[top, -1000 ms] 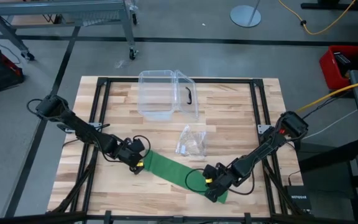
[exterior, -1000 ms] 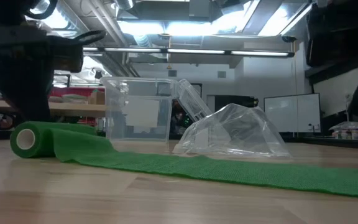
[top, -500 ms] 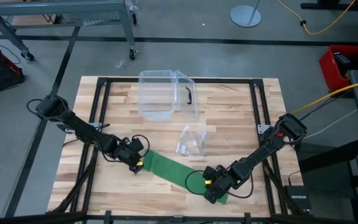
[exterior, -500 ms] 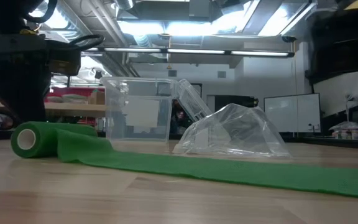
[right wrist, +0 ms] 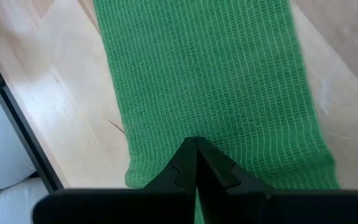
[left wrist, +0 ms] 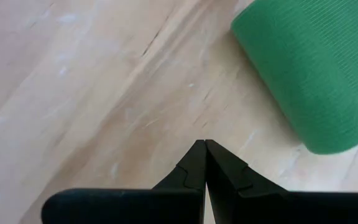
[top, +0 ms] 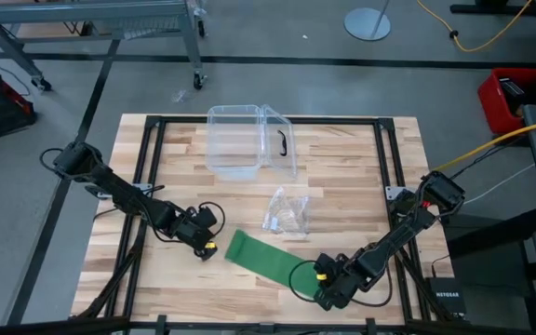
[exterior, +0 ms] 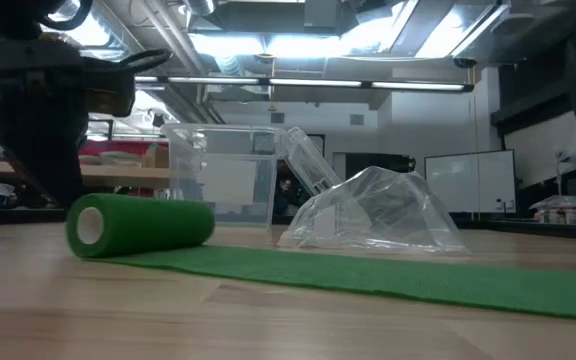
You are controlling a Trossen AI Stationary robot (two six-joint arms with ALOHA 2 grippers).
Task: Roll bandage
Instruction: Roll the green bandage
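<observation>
While partly wound:
Bandage (top: 266,259): rolled end just beside left gripper (top: 205,244), flat tail running to right gripper (top: 328,288).
Left gripper: fingers pressed together, holding nothing.
Right gripper: fingers together, pinning the tail — apparently.
Technique: keep tail taut, roll straight — edges aligned.

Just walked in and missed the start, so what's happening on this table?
Two robot arms are rolling up a green bandage. Its rolled end lies on the wood just beside the shut left gripper, not held. The right gripper, also shut, presses the flat tail end near the table's front edge.
</observation>
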